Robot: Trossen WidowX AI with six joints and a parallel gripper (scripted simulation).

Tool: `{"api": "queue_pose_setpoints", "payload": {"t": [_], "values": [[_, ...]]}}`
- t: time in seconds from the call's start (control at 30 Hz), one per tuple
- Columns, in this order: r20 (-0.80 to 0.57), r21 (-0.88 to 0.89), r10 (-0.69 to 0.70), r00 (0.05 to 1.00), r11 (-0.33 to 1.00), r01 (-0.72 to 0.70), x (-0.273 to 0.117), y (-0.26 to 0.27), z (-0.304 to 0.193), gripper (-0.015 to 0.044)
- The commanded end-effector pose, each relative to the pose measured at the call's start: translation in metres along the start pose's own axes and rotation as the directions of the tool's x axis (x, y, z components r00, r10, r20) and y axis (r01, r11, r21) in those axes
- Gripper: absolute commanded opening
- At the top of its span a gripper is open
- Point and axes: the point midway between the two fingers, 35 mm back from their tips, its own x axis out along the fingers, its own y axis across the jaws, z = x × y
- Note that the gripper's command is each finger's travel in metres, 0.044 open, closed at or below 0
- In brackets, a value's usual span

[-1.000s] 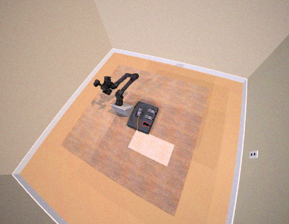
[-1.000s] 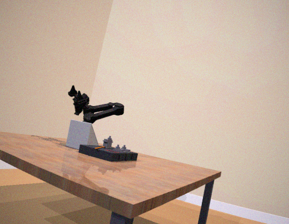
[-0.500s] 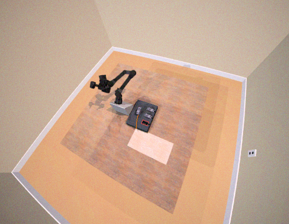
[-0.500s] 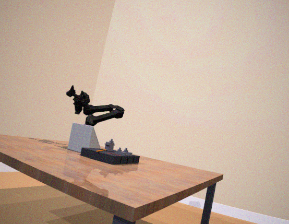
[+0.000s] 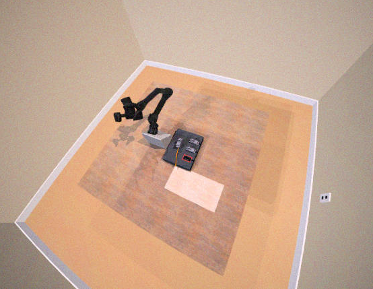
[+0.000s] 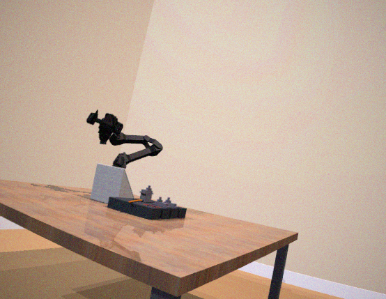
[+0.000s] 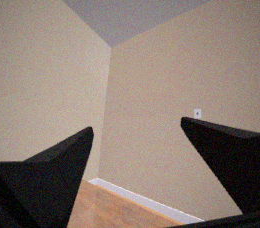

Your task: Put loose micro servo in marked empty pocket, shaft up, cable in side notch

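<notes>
The loose micro servo [image 5: 179, 143] [image 6: 145, 194] stands upright on the deck [image 5: 171, 156] [image 6: 133, 208], on the side nearer the arm's base, with its shaft up in the exterior view. Its orange cable [image 5: 176, 157] [image 6: 135, 201] runs over the deck to the edge. The marked pocket [image 5: 187, 157] is empty, outlined in red, near a deck corner. Two seated servos [image 5: 194, 141] [image 5: 190, 149] sit in a row with it. My gripper [image 7: 137, 125] is open and empty, its fingers wide apart, held high and far from the servo, facing the room's walls.
The black arm [image 5: 159, 96] [image 6: 157, 147] is folded back over its pale wedge-shaped base [image 5: 157, 139] [image 6: 110, 183], which stands beside the deck. A pale rectangle [image 5: 194, 189] lies on the wooden table [image 5: 209, 236] [image 6: 217, 248] beyond the deck's pocket end.
</notes>
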Motion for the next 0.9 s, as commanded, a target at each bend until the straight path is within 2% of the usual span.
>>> {"api": "queue_pose_setpoints", "payload": {"t": [0.0,0.2,0.5,0.87], "values": [[-0.043,0.071,0.032,0.999,0.997,-0.029,0.014,0.004,-0.003,0.0440],[-0.128,0.189,0.113,0.985,0.978,-0.087,0.039,0.019,-0.014,0.0440],[-0.234,0.281,0.169,0.957,0.954,-0.100,0.063,0.036,-0.030,0.0440],[-0.405,0.478,0.320,0.856,0.872,-0.100,0.093,0.082,-0.059,0.0440]]}}
